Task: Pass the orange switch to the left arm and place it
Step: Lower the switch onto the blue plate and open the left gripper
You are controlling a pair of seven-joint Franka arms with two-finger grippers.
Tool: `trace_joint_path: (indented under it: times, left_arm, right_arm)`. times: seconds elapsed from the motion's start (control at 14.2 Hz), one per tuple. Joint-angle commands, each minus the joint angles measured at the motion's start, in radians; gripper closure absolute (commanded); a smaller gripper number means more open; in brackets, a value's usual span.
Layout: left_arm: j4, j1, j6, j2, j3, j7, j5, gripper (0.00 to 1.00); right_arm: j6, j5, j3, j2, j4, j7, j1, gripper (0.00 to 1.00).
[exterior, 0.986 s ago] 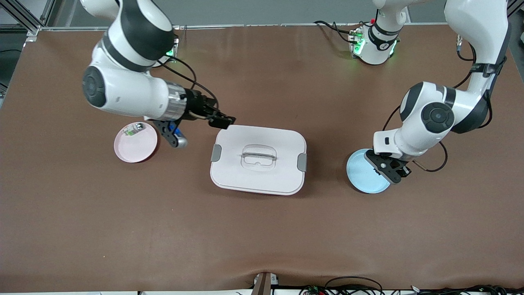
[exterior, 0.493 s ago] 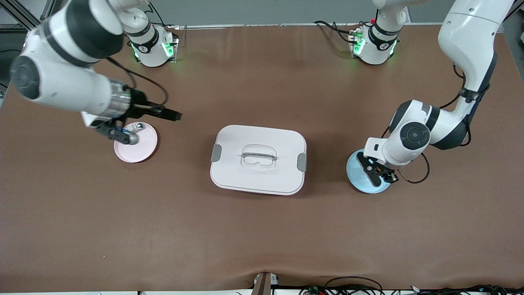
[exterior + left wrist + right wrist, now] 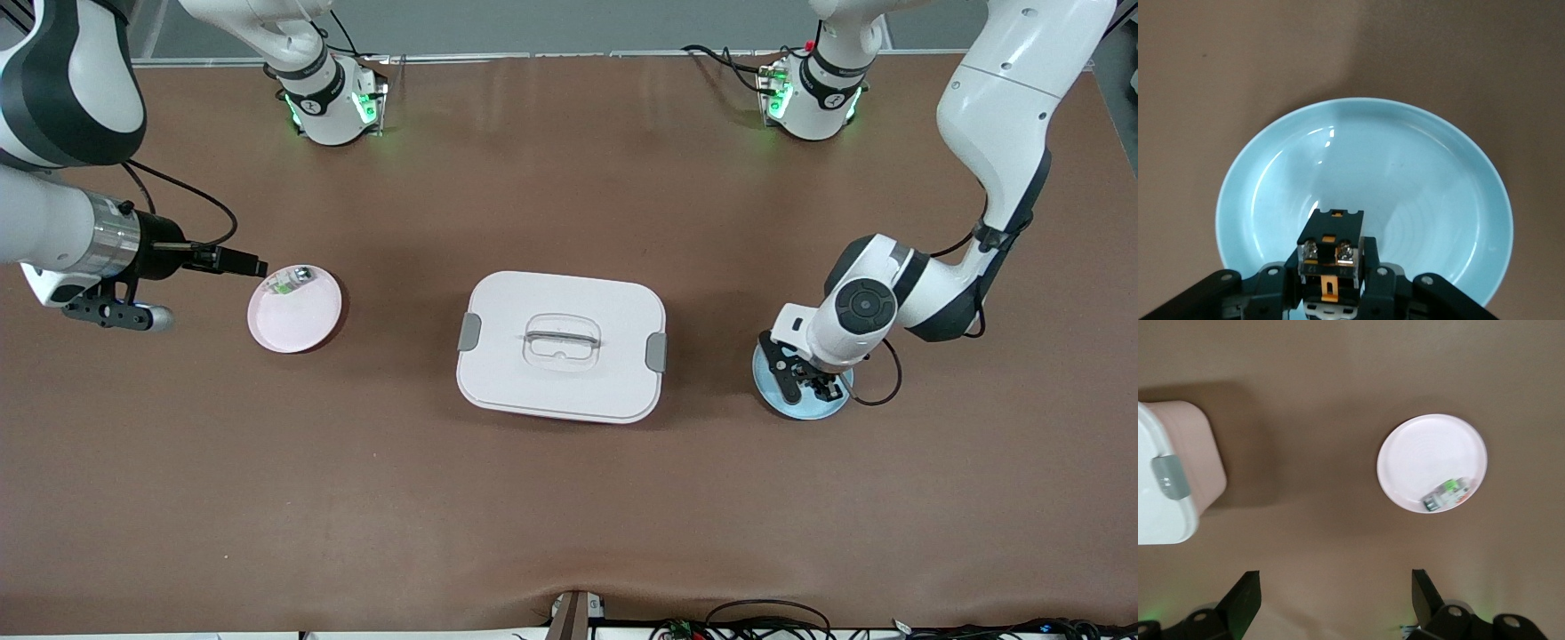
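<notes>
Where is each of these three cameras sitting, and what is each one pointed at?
Front view: high across the table, facing both arms' bases; it shows the box, pink plate, blue plate and both arms.
Left wrist view: on the left arm's wrist, looking down into the blue plate; the left gripper, shut on the orange switch, shows.
Right wrist view: on the right arm's wrist, looking down at the pink plate and a box corner; the open right gripper shows.
Shared: front and right wrist views both show the pink plate and box.

No text, label, brand, number or sign can be read anywhere in these views.
</notes>
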Motion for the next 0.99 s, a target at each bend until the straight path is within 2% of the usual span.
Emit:
trace_joint_path:
  times: [0.0, 0.07, 0.14, 0.35, 0.56, 0.7, 0.92]
  left_arm:
    - [0.012, -0.002, 0.011, 0.017, -0.005, 0.000, 0.028, 0.44]
    - [0.015, -0.002, 0.016, 0.025, -0.005, 0.000, 0.035, 0.25]
    - [0.019, 0.004, 0.027, 0.028, -0.005, 0.000, 0.040, 0.00]
    - [0.024, 0.010, 0.028, 0.013, -0.008, -0.005, 0.032, 0.00]
    - [0.042, 0.010, 0.018, -0.038, -0.017, -0.069, 0.008, 0.00]
    - [0.055, 0.012, -0.017, -0.078, -0.044, -0.135, -0.068, 0.00]
    - [0.214, 0.000, -0.224, -0.085, -0.055, -0.187, -0.153, 0.00]
  right_arm:
    - [0.008, -0.062, 0.018, -0.019, -0.008, -0.090, -0.046, 0.00]
    - [0.011, -0.079, 0.018, -0.020, -0.005, -0.112, -0.062, 0.00]
    - [0.011, -0.100, 0.018, -0.020, 0.003, -0.117, -0.076, 0.00]
    - [0.009, -0.106, 0.018, -0.017, 0.049, -0.187, -0.129, 0.00]
    - [0.032, -0.152, 0.018, -0.010, 0.125, -0.204, -0.149, 0.00]
    - [0.031, -0.166, 0.026, -0.016, 0.133, -0.201, -0.143, 0.00]
    - [0.011, -0.169, 0.034, -0.081, 0.129, -0.193, -0.137, 0.00]
